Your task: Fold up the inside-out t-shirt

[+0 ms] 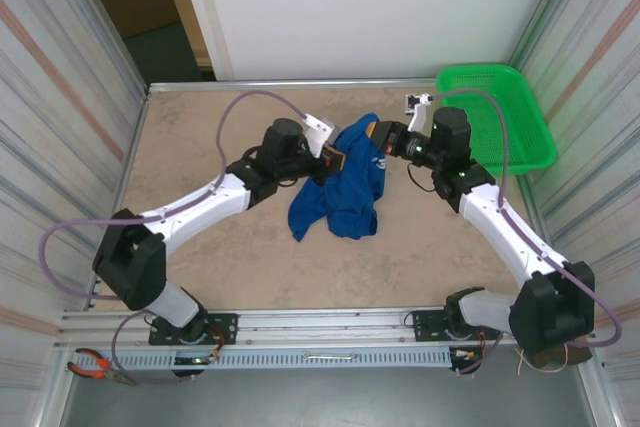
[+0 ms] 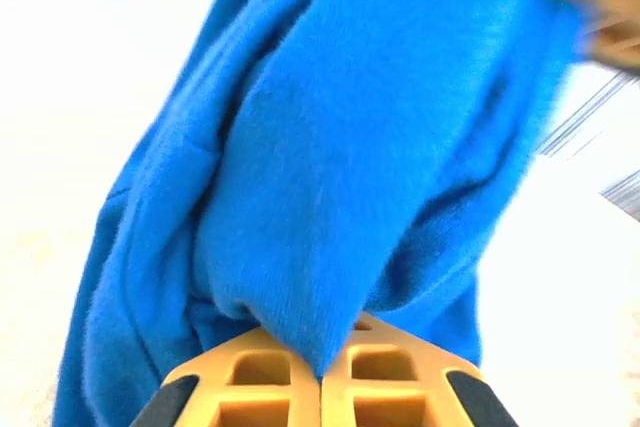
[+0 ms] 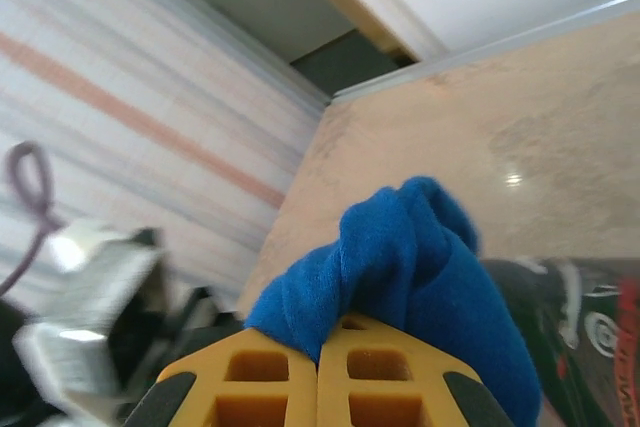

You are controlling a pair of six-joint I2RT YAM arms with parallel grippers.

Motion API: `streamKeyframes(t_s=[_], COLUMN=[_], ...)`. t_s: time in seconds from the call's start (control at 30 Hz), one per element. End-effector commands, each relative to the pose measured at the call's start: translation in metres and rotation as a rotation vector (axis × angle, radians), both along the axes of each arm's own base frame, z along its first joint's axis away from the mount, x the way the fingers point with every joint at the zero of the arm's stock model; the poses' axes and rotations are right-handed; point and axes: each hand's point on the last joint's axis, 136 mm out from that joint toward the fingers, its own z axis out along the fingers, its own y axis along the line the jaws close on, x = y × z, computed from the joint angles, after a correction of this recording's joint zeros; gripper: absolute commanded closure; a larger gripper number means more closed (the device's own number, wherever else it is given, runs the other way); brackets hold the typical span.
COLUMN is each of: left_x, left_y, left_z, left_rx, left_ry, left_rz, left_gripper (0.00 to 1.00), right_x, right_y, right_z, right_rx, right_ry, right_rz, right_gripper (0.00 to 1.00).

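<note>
Nearest me, the silver metal mounting rail runs along the table's front edge, and a pair of red-handled pliers lies below it at the left corner. Past the rail, the beige stone-patterned tabletop is bare across its near half, so I have open room on both sides of the arms.

The royal-blue soft cotton t-shirt sits around the middle of the table, bunched rather than spread. Its lower folds rest on the surface and its upper part is gathered between the two tools. The left gripper is clenched on the cloth. On its wrist camera the yellow fingers meet with blue fabric squeezed out of the seam between them. The right gripper pinches a knot of the same cloth just as tightly, its fingers pressed together (the two tools are close to each other, nearly face to face).

Farther back, the green plastic mesh basket occupies the far right corner, well apart from the shirt. The far left of the table is open up to the raised back edge.
</note>
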Motion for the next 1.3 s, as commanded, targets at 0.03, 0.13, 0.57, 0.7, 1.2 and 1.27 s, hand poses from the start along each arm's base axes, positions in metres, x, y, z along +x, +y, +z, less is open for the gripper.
streamKeyframes(t_s=[0.03,0.13,0.57,0.7,1.2,1.27], left_x=[-0.045,-0.06,-0.016,-0.018,-0.031,-0.033], left_y=[0.016,0.026,0.048,0.043,0.03,0.027], left_z=[0.072,0.094,0.09,0.091,0.089,0.086], left_rx=[-0.203,-0.3,-0.349,-0.342,-0.273,-0.263], left_ry=[-0.057,-0.016,-0.015,-0.03,-0.068,-0.067], left_rz=[-0.26,-0.373,-0.156,-0.154,-0.2,-0.205], left_gripper=[1.0,1.0,1.0,1.0,1.0,1.0], right_x=[0.045,0.074,0.012,-0.017,-0.002,0.001], right_y=[-0.032,-0.051,-0.05,-0.022,0.028,0.04], right_z=[-0.049,-0.093,-0.052,-0.022,-0.024,-0.027], right_rx=[-0.053,-0.116,-0.1,-0.159,0.069,0.109], right_ry=[0.114,0.238,0.238,0.122,0.185,0.205], right_rz=[-0.188,-0.293,-0.268,-0.193,-0.102,-0.075], right_gripper=[1.0,1.0,0.26,0.21,0.11,0.11])
